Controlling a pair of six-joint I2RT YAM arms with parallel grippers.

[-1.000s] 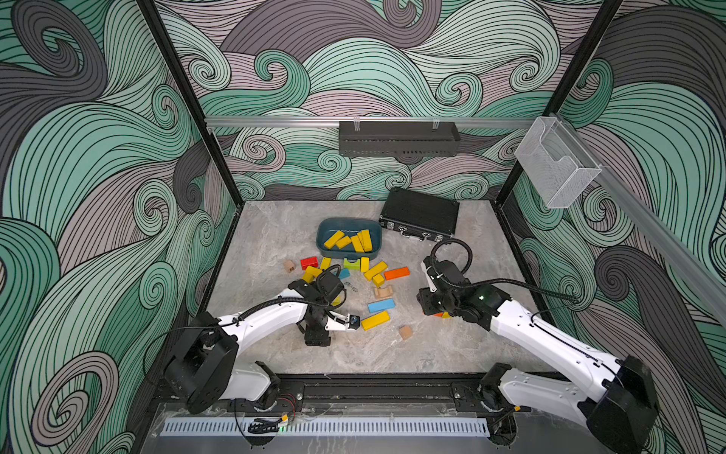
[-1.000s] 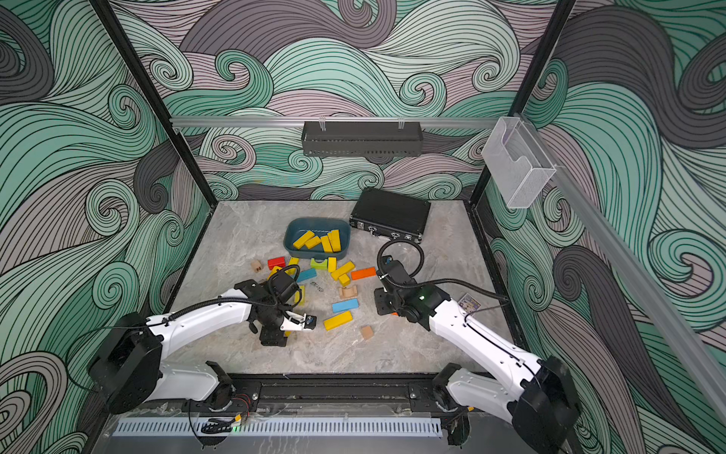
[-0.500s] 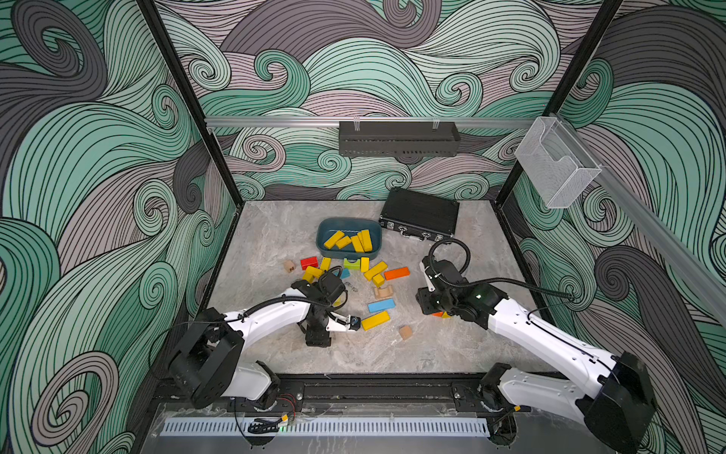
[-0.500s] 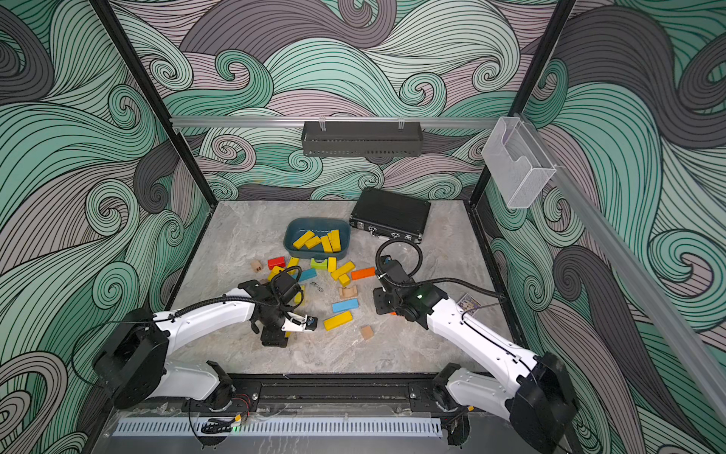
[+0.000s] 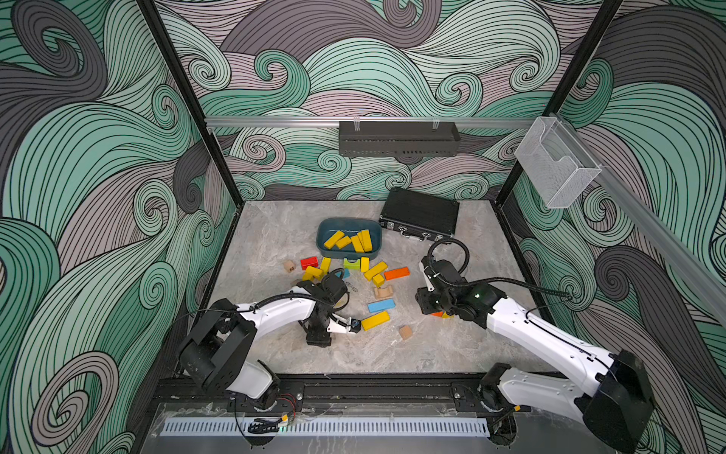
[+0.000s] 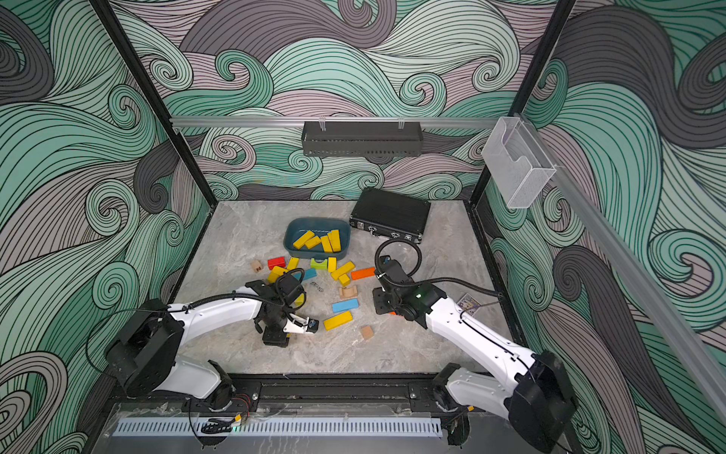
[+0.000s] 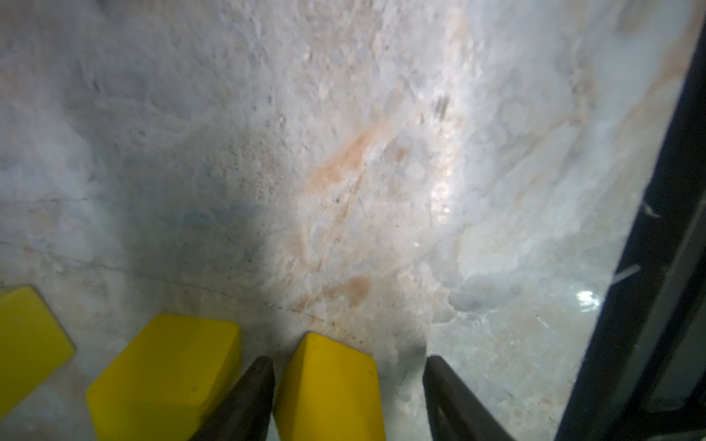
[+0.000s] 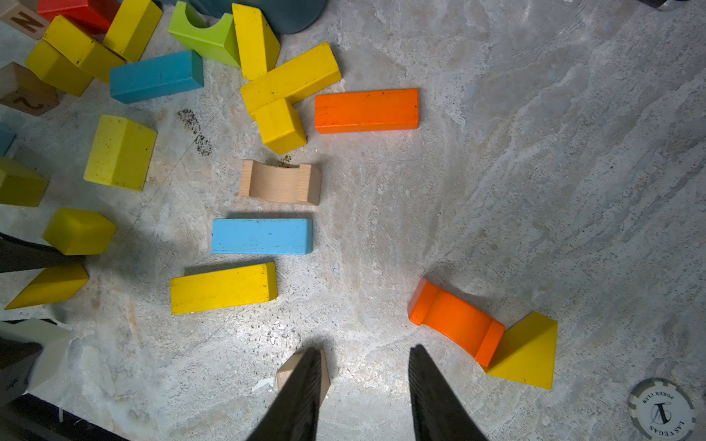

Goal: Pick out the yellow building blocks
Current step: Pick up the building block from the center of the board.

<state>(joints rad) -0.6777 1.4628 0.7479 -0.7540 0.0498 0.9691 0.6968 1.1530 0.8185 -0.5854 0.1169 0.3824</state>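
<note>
At mid-frame in both top views, yellow building blocks lie scattered, more inside the teal bowl. The left gripper straddles one yellow block, jaws parted, one touching; the right gripper hangs narrowly parted, empty.

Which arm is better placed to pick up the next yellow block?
Left: the left hand straddles a yellow block, one finger on each side. The right hand is open over bare table, with the yellow wedge off to one side.

Bare tabletop left of the tray; loose blocks crowd its near side, case its right.
</note>
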